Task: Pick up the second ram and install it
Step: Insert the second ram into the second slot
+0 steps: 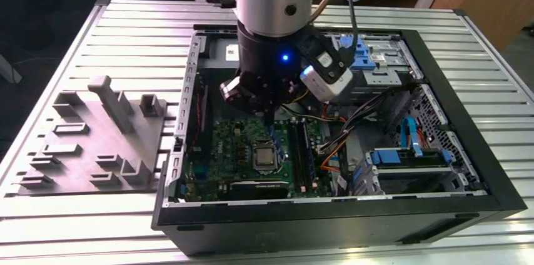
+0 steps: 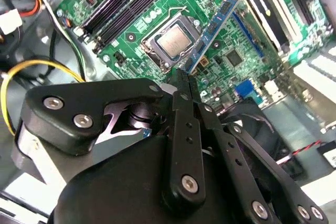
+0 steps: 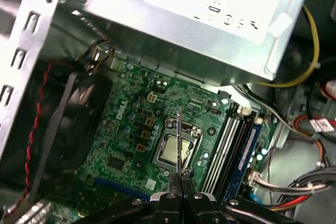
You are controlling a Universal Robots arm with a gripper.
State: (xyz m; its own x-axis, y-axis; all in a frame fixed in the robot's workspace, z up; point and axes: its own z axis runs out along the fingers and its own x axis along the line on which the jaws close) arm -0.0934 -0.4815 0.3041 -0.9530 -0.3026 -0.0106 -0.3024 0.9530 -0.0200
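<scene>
So here's where we stand. Well to the exterior view's left of the CPU socket (image 1: 265, 155), outside the PC case (image 1: 334, 218), the grey holder tray (image 1: 92, 140) sits on the slatted surface (image 1: 125, 34). Closer to the socket, the claw (image 2: 182, 77) hangs inside the case, clenched tight on one short end of the second ram (image 2: 215, 22), so the pick-up half looks done to us. In the second wrist view the stick juts out from the fingertips and hovers right over the socket, clear of the motherboard (image 2: 236, 56) and running roughly the same way as the slots. In the first wrist view we get it edge-on, a thin line across the socket. Just to the exterior view's right of the socket are the memory slots (image 1: 301, 149). In the first wrist view, the slot farthest from the socket seems to have a blue stick (image 3: 247, 148) in it already. We'd guess that's the first one, though we can't swear it's latched. So by our reckoning it's grabbed and carried in, but not seated yet. The ram is near the slots without touching them, and the install itself is what's left. Farther right of the socket there's the drive bay (image 1: 409, 159) and its cables.
</scene>
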